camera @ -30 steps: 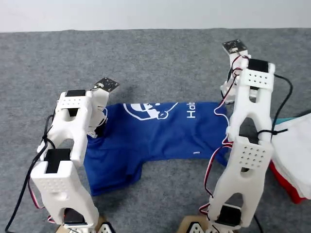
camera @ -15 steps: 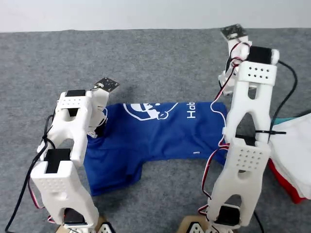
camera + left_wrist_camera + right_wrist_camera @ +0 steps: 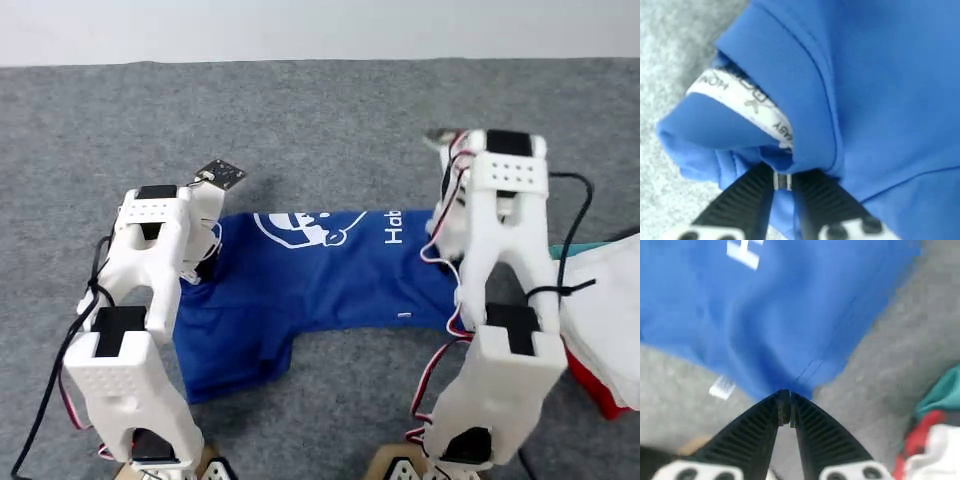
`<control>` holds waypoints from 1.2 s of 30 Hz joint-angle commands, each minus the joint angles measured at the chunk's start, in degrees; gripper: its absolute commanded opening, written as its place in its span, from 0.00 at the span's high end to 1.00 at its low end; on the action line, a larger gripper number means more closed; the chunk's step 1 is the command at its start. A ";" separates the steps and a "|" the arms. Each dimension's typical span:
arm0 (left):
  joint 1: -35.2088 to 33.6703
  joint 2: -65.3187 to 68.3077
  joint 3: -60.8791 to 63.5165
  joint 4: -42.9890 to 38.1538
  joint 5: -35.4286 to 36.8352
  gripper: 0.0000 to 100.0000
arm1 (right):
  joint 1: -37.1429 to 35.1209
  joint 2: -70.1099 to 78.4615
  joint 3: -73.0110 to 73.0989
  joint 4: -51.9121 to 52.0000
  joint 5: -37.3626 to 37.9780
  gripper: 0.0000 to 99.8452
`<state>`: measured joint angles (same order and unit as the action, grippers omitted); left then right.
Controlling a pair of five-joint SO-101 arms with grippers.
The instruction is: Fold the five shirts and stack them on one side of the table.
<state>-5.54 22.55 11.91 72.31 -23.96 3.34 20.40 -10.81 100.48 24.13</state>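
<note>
Left gripper (image 3: 782, 179) is pinched tight on the blue shirt (image 3: 330, 270) at its collar. Right gripper (image 3: 785, 410) is clamped on the opposite edge. The shirt lies between the 2 arms on the grey table (image 3: 300, 110), with a pile of shirts (image 3: 610, 310) at the right arm's side.

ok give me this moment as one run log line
left gripper: shut on blue shirt by collar | right gripper: shut on blue shirt edge | other shirts: piled at high view's right edge

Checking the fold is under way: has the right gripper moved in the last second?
Yes. The right gripper, shut on the blue shirt, has swung left in the high view, closer to the shirt's white lettering.
</note>
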 commanded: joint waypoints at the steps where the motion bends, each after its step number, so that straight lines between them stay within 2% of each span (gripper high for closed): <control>1: 1.49 0.26 -0.84 0.26 0.09 1.00 | -0.57 -3.91 6.15 -0.40 -0.70 0.99; 5: 1.58 0.35 -0.84 0.26 0.09 1.00 | -0.40 -3.74 12.22 -8.57 -0.53 0.99; 8: 1.58 0.35 -0.84 0.26 0.09 1.00 | 0.04 -2.51 16.44 -15.78 2.37 0.99; 14: 1.32 0.35 -0.75 0.35 0.09 1.00 | 5.49 6.02 13.36 -18.95 4.75 0.99; 18: 1.32 0.35 -0.75 0.35 0.09 1.00 | 9.98 9.71 8.18 -17.54 5.27 0.99; 22: 1.32 0.35 -0.75 0.35 0.09 1.00 | 10.77 10.24 3.43 -13.41 5.27 0.99; 28: 1.32 0.35 -0.75 0.35 0.09 1.00 | 9.19 9.71 -4.75 -6.29 4.92 0.99; 36: 1.49 0.35 -0.75 0.35 0.09 1.00 | 3.47 4.53 -12.75 1.36 4.75 0.98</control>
<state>-5.27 22.81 11.82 72.31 -23.96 9.32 29.98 -19.25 99.34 28.70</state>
